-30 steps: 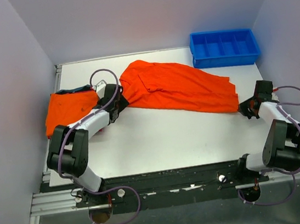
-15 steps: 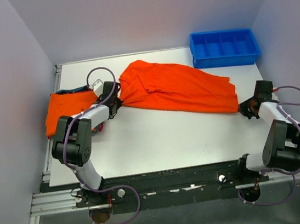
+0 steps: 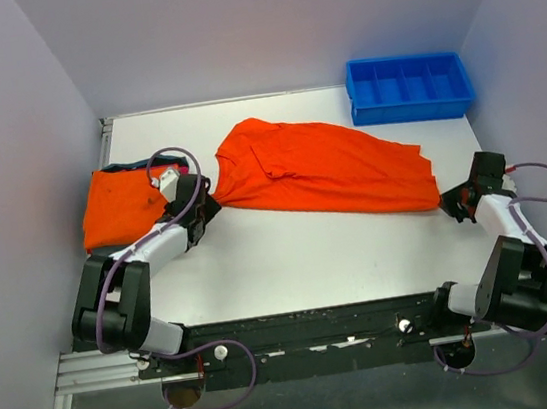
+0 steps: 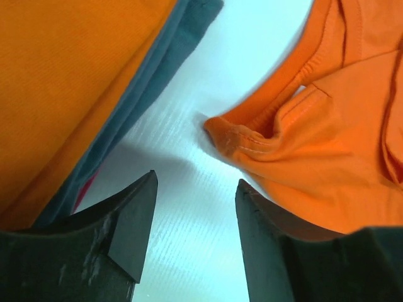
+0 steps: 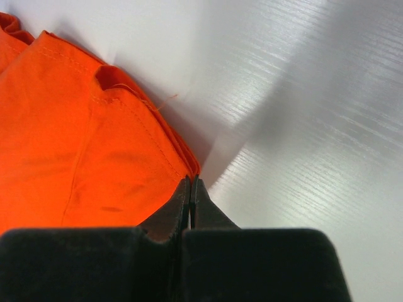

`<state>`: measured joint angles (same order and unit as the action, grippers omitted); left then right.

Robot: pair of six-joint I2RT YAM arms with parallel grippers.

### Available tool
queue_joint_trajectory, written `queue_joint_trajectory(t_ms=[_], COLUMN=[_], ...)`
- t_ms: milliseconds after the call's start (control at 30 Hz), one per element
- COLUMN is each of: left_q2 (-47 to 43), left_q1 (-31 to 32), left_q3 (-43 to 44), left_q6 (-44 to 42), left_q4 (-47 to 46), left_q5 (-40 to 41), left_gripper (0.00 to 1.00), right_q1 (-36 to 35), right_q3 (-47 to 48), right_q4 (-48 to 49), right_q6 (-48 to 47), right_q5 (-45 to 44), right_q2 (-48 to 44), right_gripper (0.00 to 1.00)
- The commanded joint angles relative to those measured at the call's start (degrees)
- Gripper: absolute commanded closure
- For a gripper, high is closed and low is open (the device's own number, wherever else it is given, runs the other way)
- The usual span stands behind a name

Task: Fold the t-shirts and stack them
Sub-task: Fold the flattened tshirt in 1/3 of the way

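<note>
Loose orange t-shirt [image 3: 324, 168] lies across the surface [image 3: 300, 251], an arm at each end.
From above, the left fingers [image 3: 205, 208] sit between the folded stack [image 3: 122, 202] and the shirt's left corner. The left wrist view adds that they are released, with the hem just ahead, and shows teal and pink-red edges under the stack's orange top. Only the right wrist view shows the right fingers [image 5: 167, 220] clenched at the right corner; whether cloth is pinched I cannot tell.

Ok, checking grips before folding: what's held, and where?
Right end effector pinches the spread orange t-shirt at its hem corner; left end effector holds nothing.
</note>
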<state>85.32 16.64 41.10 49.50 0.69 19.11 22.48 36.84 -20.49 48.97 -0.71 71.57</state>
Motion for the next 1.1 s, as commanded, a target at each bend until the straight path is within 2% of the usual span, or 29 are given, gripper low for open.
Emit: queue_joint_trajectory(t_ms=[0, 300, 567, 633, 667, 867, 900, 1067], left_q2=[-2.88, 2.47, 11.88, 13.64, 13.99, 11.37, 10.75, 6.27], left_q1=[0.67, 1.55, 1.55, 1.46, 1.55, 1.55, 1.55, 1.73], left_q3=[-1.11, 1.16, 6.35, 7.15, 7.32, 6.45, 6.53, 6.53], left_q6=[1.83, 7.63, 9.83, 10.53, 10.88, 8.52, 8.16, 5.53], left_q4=[-3.76, -8.77, -7.82, -7.11, -6.84, -7.29, -6.5, -4.82], left_q5=[-3.29, -5.4, -1.28, -0.31, 0.39, 4.26, 4.79, 5.93], left_gripper=[0.36, 0.31, 0.37, 0.43, 0.49, 0.97, 1.0, 1.0], right_q1=[0.46, 0.46, 0.46, 0.46, 0.46, 0.46, 0.46, 0.46], right_q3=[-1.33, -1.33, -1.16, -1.16, -1.16, 0.07, 0.25, 1.21], right_q4=[-0.96, 0.27, 0.54, 0.37, 0.36, -1.13, -1.3, -2.79], right_q6=[-1.07, -0.89, -0.28, -0.02, -0.1, 0.16, 0.16, 0.07], right_q5=[-0.08, 0.36, 2.12, 1.77, 1.42, 0.97, 1.06, 1.85], right_q2=[-0.73, 0.15, 0.68, 0.59, 0.5, -0.2, -0.55, -3.54], right_gripper=[0.99, 0.99, 0.99, 0.99, 0.99, 0.99, 0.99, 0.99])
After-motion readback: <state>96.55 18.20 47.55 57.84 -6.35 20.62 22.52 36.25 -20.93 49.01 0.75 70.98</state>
